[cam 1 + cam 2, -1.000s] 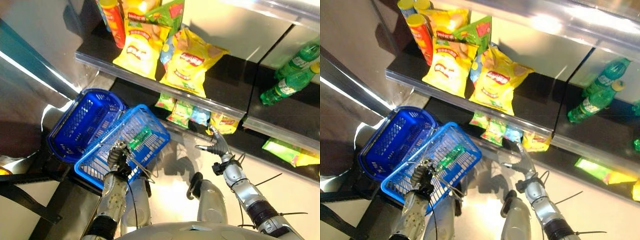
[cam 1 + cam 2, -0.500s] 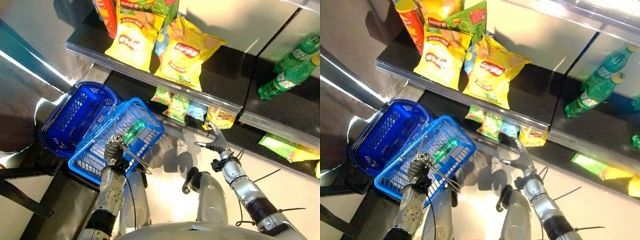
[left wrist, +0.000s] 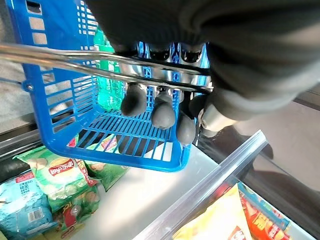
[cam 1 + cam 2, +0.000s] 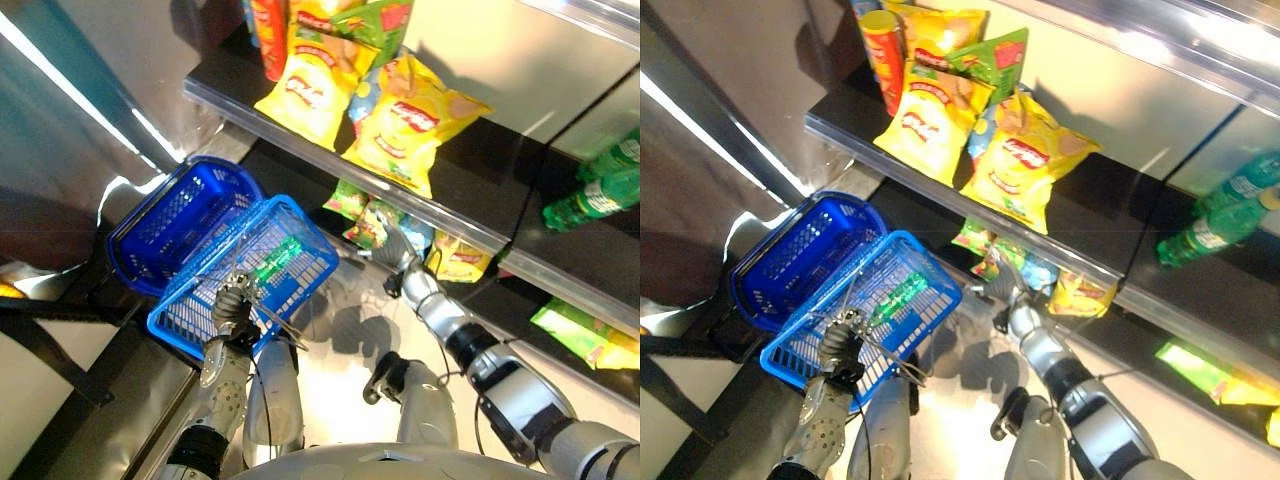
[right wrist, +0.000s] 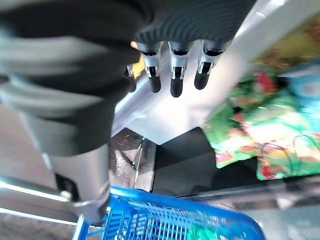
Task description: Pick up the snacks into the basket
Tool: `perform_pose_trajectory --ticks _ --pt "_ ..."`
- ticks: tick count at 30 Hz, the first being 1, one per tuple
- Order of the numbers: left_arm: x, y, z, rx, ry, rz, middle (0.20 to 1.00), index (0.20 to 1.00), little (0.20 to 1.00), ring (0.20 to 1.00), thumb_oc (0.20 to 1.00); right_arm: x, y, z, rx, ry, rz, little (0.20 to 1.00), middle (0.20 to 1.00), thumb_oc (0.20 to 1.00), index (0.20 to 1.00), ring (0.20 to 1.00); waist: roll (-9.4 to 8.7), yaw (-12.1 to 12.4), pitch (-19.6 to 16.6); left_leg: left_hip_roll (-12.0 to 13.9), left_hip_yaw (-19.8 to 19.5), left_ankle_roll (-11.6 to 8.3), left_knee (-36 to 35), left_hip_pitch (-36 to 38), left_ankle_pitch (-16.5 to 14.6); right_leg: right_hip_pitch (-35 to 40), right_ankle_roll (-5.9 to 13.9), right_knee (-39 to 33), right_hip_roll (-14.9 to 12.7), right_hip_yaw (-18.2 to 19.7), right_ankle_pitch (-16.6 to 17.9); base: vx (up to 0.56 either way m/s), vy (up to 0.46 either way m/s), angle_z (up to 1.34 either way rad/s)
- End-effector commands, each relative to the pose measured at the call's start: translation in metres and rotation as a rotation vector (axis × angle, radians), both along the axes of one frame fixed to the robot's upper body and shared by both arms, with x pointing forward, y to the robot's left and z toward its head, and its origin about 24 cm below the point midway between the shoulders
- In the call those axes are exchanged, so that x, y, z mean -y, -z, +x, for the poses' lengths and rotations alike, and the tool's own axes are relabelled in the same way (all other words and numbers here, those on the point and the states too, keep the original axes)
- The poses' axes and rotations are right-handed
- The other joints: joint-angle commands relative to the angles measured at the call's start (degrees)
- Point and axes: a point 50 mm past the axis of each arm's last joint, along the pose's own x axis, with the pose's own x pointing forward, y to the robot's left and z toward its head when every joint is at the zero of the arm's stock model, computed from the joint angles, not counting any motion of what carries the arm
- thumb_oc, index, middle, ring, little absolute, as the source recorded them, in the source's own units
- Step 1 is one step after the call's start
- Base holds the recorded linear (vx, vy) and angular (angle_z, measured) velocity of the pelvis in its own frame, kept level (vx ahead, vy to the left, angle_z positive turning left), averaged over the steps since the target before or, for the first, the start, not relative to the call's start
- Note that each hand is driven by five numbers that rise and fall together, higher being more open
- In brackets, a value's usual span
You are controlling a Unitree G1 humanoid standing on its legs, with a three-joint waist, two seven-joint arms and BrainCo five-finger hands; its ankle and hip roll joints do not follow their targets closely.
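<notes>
Snacks (image 4: 372, 222), small green and blue packets, lay on the lower shelf (image 4: 560, 290) under the upper shelf's yellow chip bags (image 4: 412, 120), just right of the basket (image 4: 250, 275). The left robot hand (image 4: 232, 305) had its fingers curled round the basket's wire handle (image 3: 75, 61), holding it up beside a second blue basket (image 4: 180, 225) farther left, with a green item (image 4: 272, 266) inside the held one. The right robot hand (image 5: 172, 67) reached to the lower shelf near the packets, fingers straight and holding nothing.
</notes>
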Motion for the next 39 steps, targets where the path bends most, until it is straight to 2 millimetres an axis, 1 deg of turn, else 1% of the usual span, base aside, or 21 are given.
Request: perform_pose_trajectory --ticks 1,5,7,8,9,10,11,13,16,19,24,25,26,27,32,34,35,36,39 --pt "0.009 -0.027 -0.001 0.156 0.069 -0.016 0.200 0.200 0.200 0.200 0.200 0.005 -0.018 0.015 0.052 0.043 -0.009 1.000 1.000 1.000 1.000 1.000 1.26 1.4 -0.5 0.7 -1.7 1.30 1.4 1.8 -2.5 3.9 6.60 -6.1 -1.9 1.3 10.2 0.00 -0.012 0.15" --pt "0.012 -0.027 -0.002 0.157 0.096 -0.019 0.200 0.200 0.200 0.200 0.200 0.014 -0.032 0.030 0.057 0.092 -0.057 1.000 1.000 1.000 1.000 1.000 1.24 2.3 -0.3 0.6 -2.0 1.35 1.2 1.8 -2.3 3.9 6.54 -6.1 -1.8 1.2 10.4 -0.01 -0.018 0.09" --pt "0.013 -0.027 -0.002 0.158 0.111 -0.019 0.200 0.200 0.200 0.200 0.200 0.021 -0.039 0.037 0.060 0.133 -0.082 1.000 1.000 1.000 1.000 1.000 1.35 2.6 -0.2 0.5 -2.0 1.37 1.1 1.8 -2.2 3.9 6.50 -6.0 -1.8 1.1 10.4 -0.01 -0.005 0.04" --pt "0.013 -0.027 -0.002 0.158 0.111 -0.019 0.200 0.200 0.200 0.200 0.200 0.021 -0.039 0.037 0.060 0.133 -0.082 1.000 1.000 1.000 1.000 1.000 1.35 2.6 -0.2 0.5 -2.0 1.37 1.1 1.8 -2.2 3.9 6.50 -6.0 -1.8 1.1 10.4 0.00 0.000 0.00" --pt "0.014 -0.029 -0.002 0.163 0.118 -0.017 0.200 0.200 0.200 0.200 0.200 0.029 -0.049 0.041 0.090 0.172 -0.087 1.000 1.000 1.000 1.000 1.000 1.41 2.7 -0.2 0.5 -2.1 1.43 1.3 1.6 -2.2 3.8 6.53 -5.9 -1.8 1.2 10.4 0.00 0.000 0.00" --pt "0.014 -0.029 -0.002 0.163 0.118 -0.017 0.200 0.200 0.200 0.200 0.200 0.029 -0.049 0.041 0.090 0.172 -0.087 1.000 1.000 1.000 1.000 1.000 1.41 2.7 -0.2 0.5 -2.1 1.43 1.3 1.6 -2.2 3.8 6.53 -5.9 -1.8 1.2 10.4 0.00 0.000 0.00" --pt "0.014 -0.031 -0.001 0.168 0.115 -0.012 0.200 0.200 0.200 0.200 0.200 0.035 -0.055 0.043 0.132 0.217 -0.087 1.000 1.000 1.000 1.000 1.000 1.48 2.5 0.1 0.5 -2.2 1.45 1.5 1.6 -2.3 3.7 6.51 -5.7 -1.7 1.3 10.5 0.00 0.000 0.00" --pt "0.014 -0.032 0.001 0.170 0.109 -0.008 0.200 0.200 0.200 0.200 0.200 0.038 -0.055 0.041 0.154 0.240 -0.075 1.000 1.000 1.000 1.000 1.000 1.60 2.1 0.2 0.5 -2.2 1.43 1.4 1.7 -2.2 3.7 6.47 -5.6 -1.7 1.5 10.4 0.00 0.000 0.00" --pt "0.012 -0.033 0.003 0.176 0.093 -0.009 0.200 0.200 0.200 0.200 0.200 0.039 -0.050 0.035 0.177 0.246 -0.059 1.000 1.000 1.000 1.000 1.000 1.64 1.6 0.2 0.5 -2.0 1.52 1.4 1.9 -2.4 3.6 6.57 -5.7 -1.7 1.9 10.5 0.00 0.000 0.00" --pt "0.013 -0.031 0.004 0.171 0.085 -0.014 0.200 0.200 0.200 0.200 0.200 0.037 -0.034 0.024 0.157 0.235 -0.031 1.000 1.000 1.000 1.000 1.000 1.48 0.9 0.1 0.5 -1.9 1.74 1.4 2.1 -2.6 3.4 6.80 -5.7 -1.7 2.1 10.7 0.00 0.000 0.00" --pt "0.012 -0.033 0.007 0.183 0.063 -0.010 0.200 0.200 0.200 0.200 0.200 0.036 -0.017 0.004 0.150 0.216 0.030 1.000 1.000 1.000 1.000 1.000 1.22 -0.6 0.1 0.7 -1.6 1.82 1.6 2.0 -2.9 3.2 7.05 -5.8 -1.9 2.4 10.9 0.00 0.000 0.00" --pt "0.012 -0.033 0.007 0.183 0.063 -0.010 0.200 0.200 0.200 0.200 0.200 0.036 -0.016 0.004 0.150 0.216 0.030 1.000 1.000 1.000 1.000 1.000 1.22 -0.6 0.1 0.7 -1.6 1.82 1.6 2.0 -2.9 3.2 7.05 -5.8 -1.9 2.4 10.9 0.02 0.034 -0.01" --pt "0.010 -0.033 0.008 0.181 0.043 -0.007 0.200 0.200 0.200 0.200 0.200 0.037 -0.012 -0.005 0.155 0.207 0.055 1.000 1.000 1.000 1.000 1.000 1.01 -1.4 0.1 0.8 -1.3 1.90 1.7 2.1 -3.0 3.1 7.16 -5.8 -2.0 2.7 10.9 0.02 0.037 -0.02" --pt "0.009 -0.033 0.008 0.181 0.035 -0.005 0.200 0.200 0.200 0.200 0.200 0.039 -0.009 -0.009 0.154 0.217 0.074 1.000 1.000 1.000 1.000 1.000 1.00 -1.6 0.1 0.8 -1.2 1.93 1.9 2.1 -3.1 3.1 7.24 -5.8 -2.2 2.7 11.0 0.03 0.052 -0.02" --pt "0.008 -0.032 0.008 0.175 0.010 -0.010 0.200 0.200 0.200 0.200 0.200 0.050 -0.008 -0.023 0.201 0.262 0.125 1.000 1.000 1.000 1.000 1.000 0.81 -2.9 0.3 0.7 -0.6 2.25 2.4 2.2 -3.6 2.8 7.48 -5.7 -2.4 3.3 11.0 0.02 0.039 -0.05" --pt "0.008 -0.032 0.008 0.175 0.004 -0.010 0.200 0.200 0.200 0.200 0.200 0.056 -0.009 -0.025 0.223 0.301 0.128 1.000 1.000 1.000 1.000 1.000 0.78 -3.2 0.3 0.8 -0.6 2.33 2.6 2.0 -3.7 2.5 7.59 -5.7 -2.6 3.4 11.1 0.01 0.012 -0.02" --pt "0.008 -0.032 0.008 0.175 0.005 -0.010 0.200 0.200 0.200 0.200 0.200 0.056 -0.009 -0.025 0.223 0.302 0.128 1.000 1.000 1.000 1.000 1.000 0.78 -3.2 0.3 0.8 -0.6 2.33 2.6 2.0 -3.7 2.5 7.59 -5.6 -2.6 3.4 11.1 0.01 0.021 -0.04" --pt "0.008 -0.033 0.008 0.176 0.003 -0.011 0.200 0.200 0.200 0.200 0.200 0.060 -0.013 -0.026 0.254 0.337 0.140 1.000 1.000 1.000 1.000 1.000 0.81 -3.4 0.2 0.8 -0.5 2.38 2.8 1.7 -3.8 2.3 7.69 -5.7 -2.7 3.4 11.2 0.01 0.024 -0.05" --pt "0.008 -0.031 0.007 0.166 0.000 -0.012 0.200 0.200 0.200 0.200 0.200 0.068 -0.016 -0.025 0.280 0.408 0.158 1.000 1.000 1.000 1.000 1.000 0.85 -3.5 0.2 0.7 -0.2 2.48 2.8 1.6 -3.8 2.1 7.75 -5.8 -2.7 3.4 11.5 0.01 0.018 -0.04"
